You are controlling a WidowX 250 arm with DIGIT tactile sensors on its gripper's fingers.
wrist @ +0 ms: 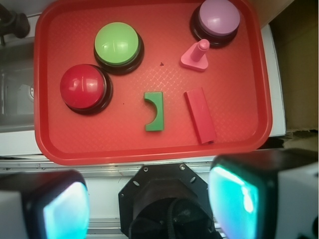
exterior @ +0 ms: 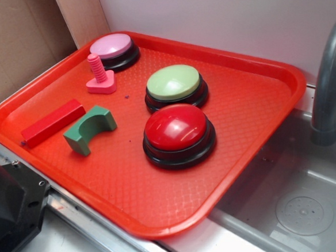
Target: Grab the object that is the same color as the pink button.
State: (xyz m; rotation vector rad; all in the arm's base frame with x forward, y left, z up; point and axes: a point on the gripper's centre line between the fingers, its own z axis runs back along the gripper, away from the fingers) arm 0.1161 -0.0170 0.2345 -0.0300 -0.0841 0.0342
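On the red tray (exterior: 260, 125) the bolt (wrist: 196, 56) stands just beside the pink button (wrist: 218, 17), untouched, so I must reach out with fingers (wrist: 225, 199) seemingly spread wide, holding nothing.

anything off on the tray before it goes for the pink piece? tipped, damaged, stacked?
Nothing stands out. The pink bolt stands upright beside the pink button, all three buttons sit flat, and the red block and green arch lie apart on the tray. The gripper is open, short of the tray.
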